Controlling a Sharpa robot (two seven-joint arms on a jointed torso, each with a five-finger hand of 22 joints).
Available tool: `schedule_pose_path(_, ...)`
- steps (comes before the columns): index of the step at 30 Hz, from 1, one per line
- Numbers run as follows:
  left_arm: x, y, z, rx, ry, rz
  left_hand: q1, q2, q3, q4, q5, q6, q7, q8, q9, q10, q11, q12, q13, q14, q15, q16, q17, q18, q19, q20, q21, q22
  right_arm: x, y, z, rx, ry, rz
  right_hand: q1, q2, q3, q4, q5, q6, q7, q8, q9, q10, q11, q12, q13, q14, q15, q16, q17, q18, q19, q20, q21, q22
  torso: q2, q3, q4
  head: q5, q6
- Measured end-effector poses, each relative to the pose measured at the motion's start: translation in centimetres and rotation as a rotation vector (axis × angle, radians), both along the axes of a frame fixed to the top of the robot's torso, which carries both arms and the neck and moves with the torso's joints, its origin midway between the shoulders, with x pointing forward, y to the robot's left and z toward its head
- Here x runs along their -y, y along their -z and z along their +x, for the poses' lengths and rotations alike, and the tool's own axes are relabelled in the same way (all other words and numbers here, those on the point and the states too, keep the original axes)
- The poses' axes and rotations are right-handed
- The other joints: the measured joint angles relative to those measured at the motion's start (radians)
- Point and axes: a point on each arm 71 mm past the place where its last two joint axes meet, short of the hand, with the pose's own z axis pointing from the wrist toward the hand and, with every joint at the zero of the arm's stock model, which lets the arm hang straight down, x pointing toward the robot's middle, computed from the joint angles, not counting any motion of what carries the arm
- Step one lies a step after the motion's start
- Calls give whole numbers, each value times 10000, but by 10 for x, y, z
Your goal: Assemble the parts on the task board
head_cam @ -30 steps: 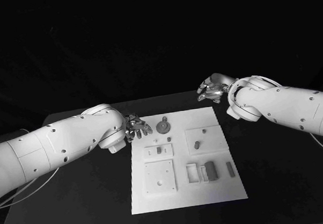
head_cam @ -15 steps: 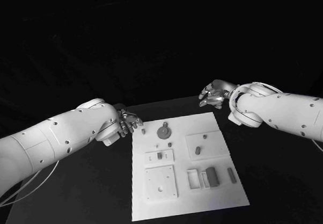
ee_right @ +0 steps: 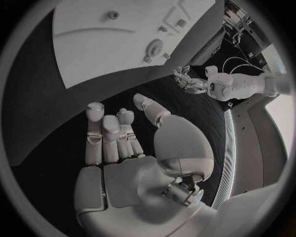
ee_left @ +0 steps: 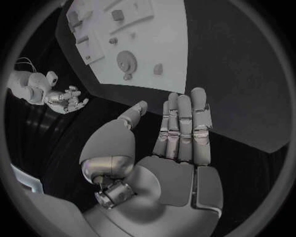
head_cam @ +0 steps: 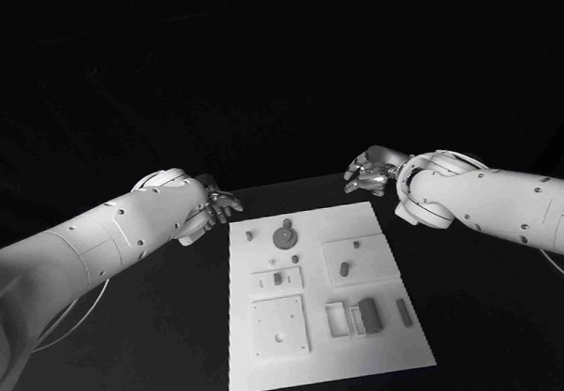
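The white task board (head_cam: 322, 290) is lying flat, its long side pointing away from the robot, small grey parts (head_cam: 286, 236) dotting it. The left hand (head_cam: 215, 207) and right hand (head_cam: 368, 170) are hovering with fingers spread, holding nothing.

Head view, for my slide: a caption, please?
Both empty hands, left and right, hover past the white board's far corners.

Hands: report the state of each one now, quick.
Left hand: open, fingers straight, holding nothing.
Right hand: open, fingers apart, holding nothing.
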Motion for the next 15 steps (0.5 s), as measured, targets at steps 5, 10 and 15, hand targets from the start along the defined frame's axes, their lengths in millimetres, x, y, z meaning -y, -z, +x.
schedule_pose_path(5, 3, 3, 4, 1, 111, 34, -93, -234, -77, 43, -56, -189, 125, -191, -83, 90, 20, -126, 50, 36, 33, -24, 145, -9, 55, -49, 0, 41, -2, 0, 0, 0, -20, 6, 0, 0, 0, 0, 0, 1, -1, 0, 0, 0, 0, 0, -11, 0, 0, 0, 0, 0, 0, 0, 0, 0, 2, -1, -1, 12, 15)
schedule_pose_path(10, 8, 9, 4, -130, 287, 72, -100, -241, -77, 43, -56, -80, 235, -191, -83, 161, 18, -172, 67, 39, 36, -24, 215, -27, 72, -34, 0, 68, -4, 0, 1, 0, -53, 16, 0, 0, 0, 0, 0, 2, -2, 0, 0, 0, 0, 0, -11, 0, 0, 0, 0, 0, 0, 0, 0, 0, 1, 0, -9, 37, 13)
schedule_pose_path(15, 9, 18, 3, -241, 342, 102, -100, -241, -104, 16, -95, -69, 245, -243, -112, 162, 20, -230, 87, 55, 49, -24, 286, -47, 73, -35, 20, 106, -5, 0, 1, 0, -65, 20, 1, 0, 0, 0, 0, 9, -10, 0, 0, 0, 0, 0, -11, 0, 0, 0, 1, 0, 0, 0, 0, 0, 0, 7, -11, 49, -13)
